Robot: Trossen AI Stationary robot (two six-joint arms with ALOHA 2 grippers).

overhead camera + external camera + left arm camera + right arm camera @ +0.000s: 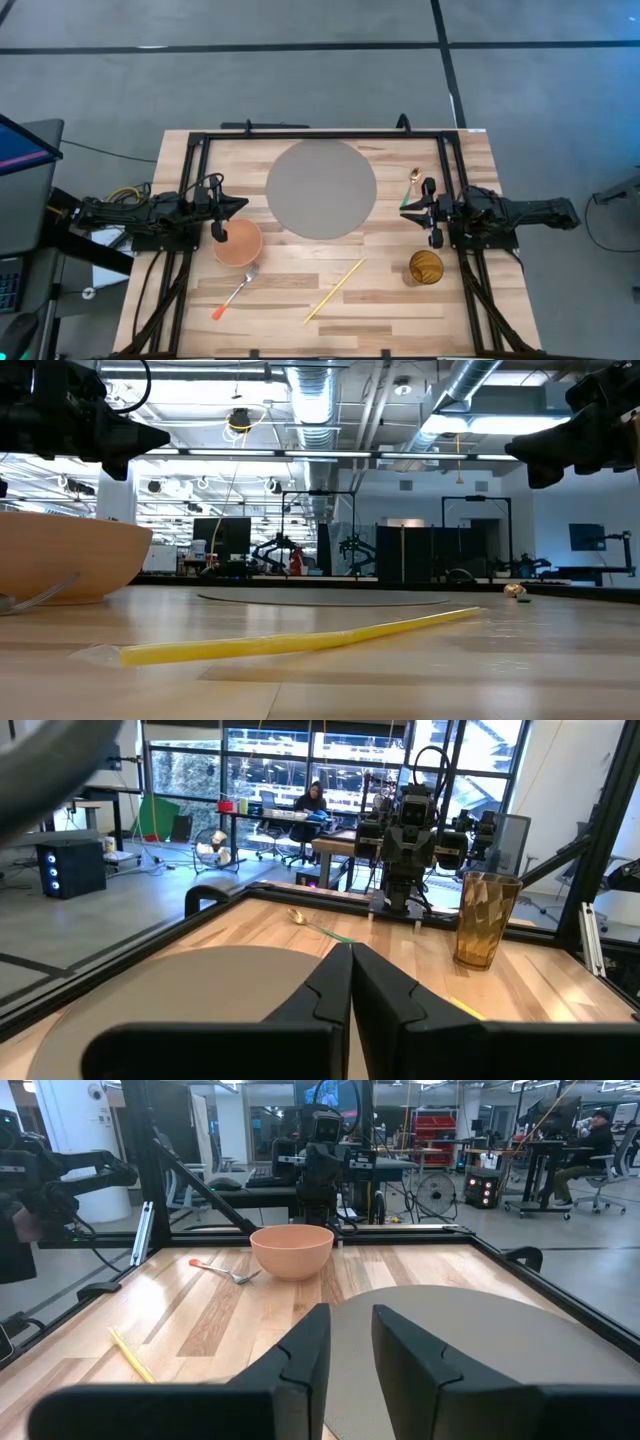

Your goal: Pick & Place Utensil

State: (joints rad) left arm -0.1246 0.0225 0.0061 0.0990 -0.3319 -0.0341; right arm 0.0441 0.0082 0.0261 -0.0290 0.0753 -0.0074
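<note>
Several utensils lie flat on the wooden table: a fork with an orange handle (235,293) near the front, a long yellow stick (335,290) beside it, and a gold spoon (413,180) by the right side. My left gripper (240,204) hovers shut between the pink bowl (237,243) and the grey round mat (321,188). My right gripper (404,208) hovers open at the mat's right edge, just near of the spoon. In the right wrist view the fork (225,1270) lies next to the bowl (291,1250). Neither gripper touches anything.
An amber faceted cup (425,267) stands near my right arm, toward the near edge. A black frame (320,133) runs round the table's far and side edges. In the low view the yellow stick (290,640) lies across the foreground. People sit at desks far behind.
</note>
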